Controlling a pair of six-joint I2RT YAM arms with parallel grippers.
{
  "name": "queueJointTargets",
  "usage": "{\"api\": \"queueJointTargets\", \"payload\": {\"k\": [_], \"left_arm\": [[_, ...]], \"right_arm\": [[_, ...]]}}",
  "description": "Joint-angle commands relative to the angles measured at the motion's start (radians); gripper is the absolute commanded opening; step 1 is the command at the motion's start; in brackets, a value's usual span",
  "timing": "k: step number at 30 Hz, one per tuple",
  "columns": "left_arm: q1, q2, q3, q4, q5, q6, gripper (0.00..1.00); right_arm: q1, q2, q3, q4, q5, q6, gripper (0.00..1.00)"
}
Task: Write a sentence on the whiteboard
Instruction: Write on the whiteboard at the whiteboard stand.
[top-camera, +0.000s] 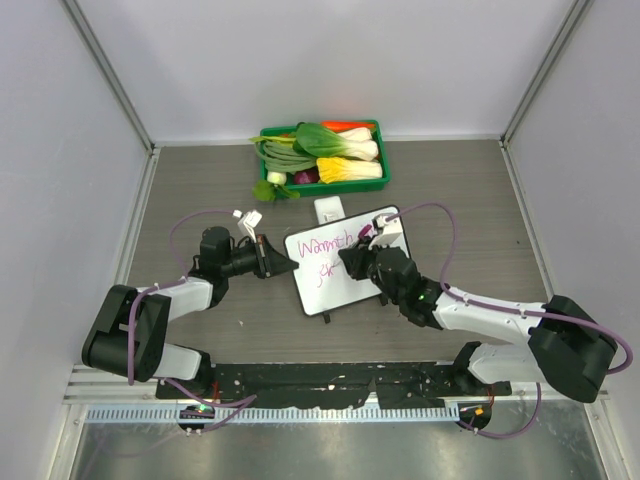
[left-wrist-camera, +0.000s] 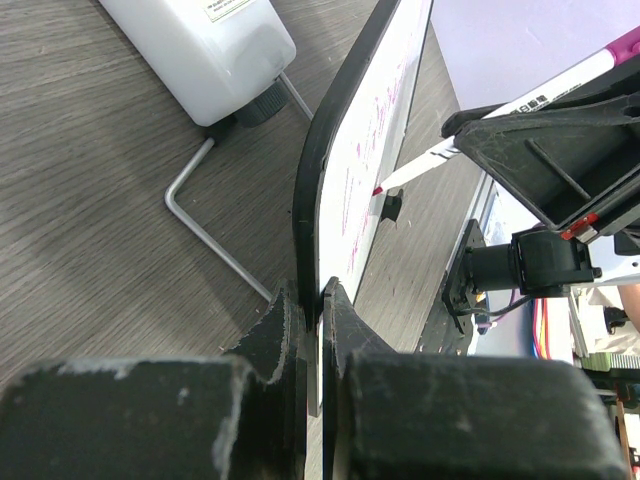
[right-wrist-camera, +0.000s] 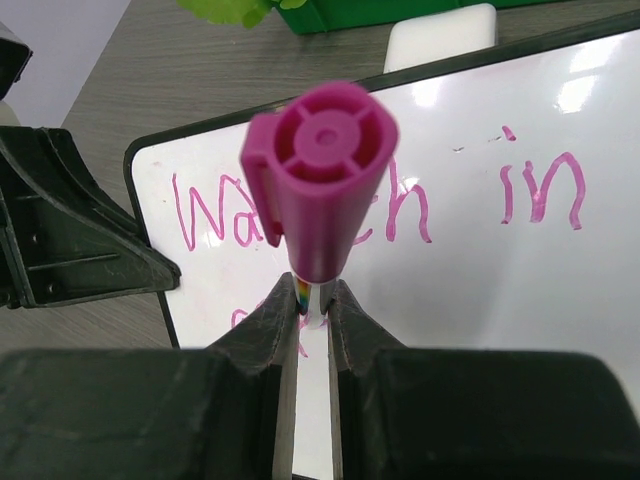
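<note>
Top external view: my left hand pinches the left edge of the whiteboard, and my right hand pinches a pink marker over the sentence. A white box sits just beyond the board's far edge, with a green tray farther off. The worktop runs wide to the right.

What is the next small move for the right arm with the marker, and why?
Probably drag the marker slightly further along the second line. The right gripper is shut on it with its tip at the whiteboard; the sentence has only a few strokes under its first line, and the left gripper clamps the board's edge.
</note>
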Motion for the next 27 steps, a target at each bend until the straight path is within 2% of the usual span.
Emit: {"api": "queueJointTargets", "payload": {"k": [1,12,27], "left_arm": [[0.005,0.016,-0.003,-0.04,-0.099,0.084,0.0],[0.003,0.018,-0.001,-0.039,-0.098,0.084,0.0],[0.005,0.016,-0.003,-0.04,-0.099,0.083,0.0]], "right_arm": [[0.001,-0.012,-0.038,-0.015,-0.001,0.015,0.01],[0.007,-0.055,-0.078,-0.042,0.025,0.028,0.01],[0.007,-0.079,0.014,-0.065,0.075,-0.026,0.01]]}}
